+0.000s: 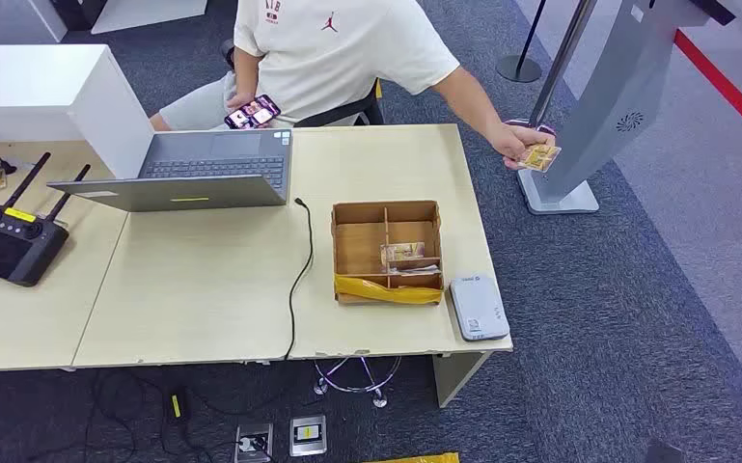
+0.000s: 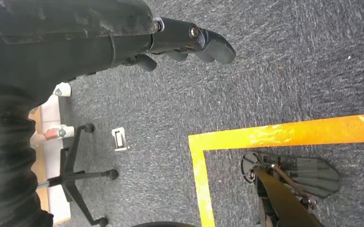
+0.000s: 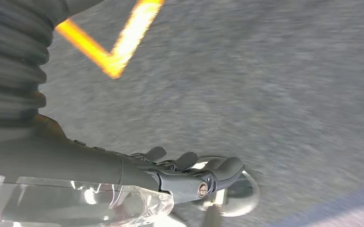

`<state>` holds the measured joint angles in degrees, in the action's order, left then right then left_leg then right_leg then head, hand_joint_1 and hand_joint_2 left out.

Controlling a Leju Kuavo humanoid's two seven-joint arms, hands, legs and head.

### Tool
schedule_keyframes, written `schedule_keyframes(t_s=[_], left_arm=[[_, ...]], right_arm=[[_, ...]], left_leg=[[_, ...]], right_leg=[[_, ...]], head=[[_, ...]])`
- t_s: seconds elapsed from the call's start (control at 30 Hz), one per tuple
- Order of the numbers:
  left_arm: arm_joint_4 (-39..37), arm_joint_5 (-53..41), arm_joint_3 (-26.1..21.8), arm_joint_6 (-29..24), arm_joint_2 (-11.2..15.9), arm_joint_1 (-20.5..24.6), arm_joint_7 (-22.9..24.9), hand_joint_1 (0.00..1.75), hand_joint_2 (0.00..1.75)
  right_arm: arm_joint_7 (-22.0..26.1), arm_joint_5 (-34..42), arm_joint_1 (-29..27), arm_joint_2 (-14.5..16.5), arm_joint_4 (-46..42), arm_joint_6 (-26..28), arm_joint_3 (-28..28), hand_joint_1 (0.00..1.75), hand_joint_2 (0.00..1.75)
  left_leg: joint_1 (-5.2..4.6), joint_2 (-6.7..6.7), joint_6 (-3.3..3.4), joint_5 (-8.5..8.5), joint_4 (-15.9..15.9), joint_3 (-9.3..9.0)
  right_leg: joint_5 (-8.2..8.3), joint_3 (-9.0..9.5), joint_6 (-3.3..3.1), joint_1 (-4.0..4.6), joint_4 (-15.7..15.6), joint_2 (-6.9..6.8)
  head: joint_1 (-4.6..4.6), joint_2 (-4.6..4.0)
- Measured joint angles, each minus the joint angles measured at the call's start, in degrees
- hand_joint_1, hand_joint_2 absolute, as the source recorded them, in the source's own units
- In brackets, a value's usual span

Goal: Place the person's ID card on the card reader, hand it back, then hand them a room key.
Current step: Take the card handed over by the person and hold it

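Our left hand (image 2: 170,40) hangs over grey carpet (image 2: 284,71), its dark fingers (image 2: 213,45) stretched out and lying nearly together, holding nothing and touching nothing; orange floor tape (image 2: 274,135) turns a corner on the carpet beneath it, and an office chair base (image 2: 80,172) stands further off. Our right hand (image 3: 184,175) also hangs above the carpet; its fingers (image 3: 227,168) are lightly bent and a little apart, with nothing in them; the picture is blurred, and a round metal base (image 3: 239,194) shows behind the fingertips.

On the near right corner of the pale wooden table (image 1: 203,299) lies the card reader (image 1: 479,307), a small white-grey slab with rounded corners, flat, its outer side close to the table's right edge; just beside it on the left stands a brown compartment box (image 1: 386,251) with cards (image 1: 403,256) in its near right compartment and a yellow strip (image 1: 388,289) along its front wall. A black cable (image 1: 299,280) runs across the open middle of the tabletop; further back sit a grey laptop (image 1: 193,169) and, at the left, a black controller (image 1: 10,246).

Beyond the table's far right corner the person's hand (image 1: 519,145) holds out the ID card (image 1: 540,157), a small yellowish card, off the table and above the carpet, close to a grey kiosk stand (image 1: 608,106).
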<state>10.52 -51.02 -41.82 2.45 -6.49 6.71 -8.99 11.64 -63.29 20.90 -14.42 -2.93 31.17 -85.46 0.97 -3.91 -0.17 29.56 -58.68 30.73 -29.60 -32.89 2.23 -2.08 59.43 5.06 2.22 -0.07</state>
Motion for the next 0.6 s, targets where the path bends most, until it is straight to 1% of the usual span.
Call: schedule_keyframes(t_s=[0.07, 0.2, 0.37, 0.47, 0.6], left_arm=[[0.0, -0.1, 0.0, 0.0, 0.0, 0.0, -0.1, 0.0, 1.75], [0.0, -0.6, -0.5, 0.0, -0.1, 0.0, -0.7, 0.0, 1.75], [-0.1, -1.9, -0.9, 0.0, -0.1, 0.0, -1.4, 0.0, 1.75], [-0.1, -2.6, -1.0, 0.0, -0.2, 0.1, -1.7, 0.0, 1.75], [-0.1, -3.3, -1.4, 0.0, -0.2, 0.2, -2.3, 0.0, 1.75]], right_arm=[[1.6, 0.8, 1.0, -1.0, 0.0, 0.1, -0.2, 0.0, 1.75], [7.2, 3.1, 4.9, -4.5, 0.1, 0.3, -0.5, 0.0, 1.75], [16.8, 4.6, 11.2, -9.0, 0.2, 0.1, -0.6, 0.0, 1.75], [22.0, 2.8, 16.1, -11.4, 0.3, 0.4, -0.6, 0.0, 1.75], [25.5, -3.0, 22.7, -13.1, 0.4, 1.8, -0.6, 0.0, 1.75]], left_leg=[[0.0, -0.01, 0.01, -0.01, 0.0, -0.01], [-0.01, -0.01, 0.03, -0.02, 0.0, -0.01], [-0.08, -0.01, 0.05, -0.04, 0.0, 0.0], [-0.09, 0.0, 0.07, -0.05, 0.0, -0.01], [-0.09, -0.02, 0.09, -0.08, 0.0, 0.0]], right_leg=[[0.0, 0.01, 0.0, 0.0, 0.0, -0.01], [0.02, 0.02, 0.02, -0.01, 0.0, -0.02], [0.05, 0.01, 0.05, -0.09, 0.0, -0.01], [0.06, 0.02, 0.05, -0.09, 0.0, 0.0], [0.08, 0.02, 0.07, -0.1, 0.0, -0.02]], head=[[0.02, 0.0], [0.03, 0.0], [0.01, 0.0], [0.02, 0.0], [0.01, 0.0]])
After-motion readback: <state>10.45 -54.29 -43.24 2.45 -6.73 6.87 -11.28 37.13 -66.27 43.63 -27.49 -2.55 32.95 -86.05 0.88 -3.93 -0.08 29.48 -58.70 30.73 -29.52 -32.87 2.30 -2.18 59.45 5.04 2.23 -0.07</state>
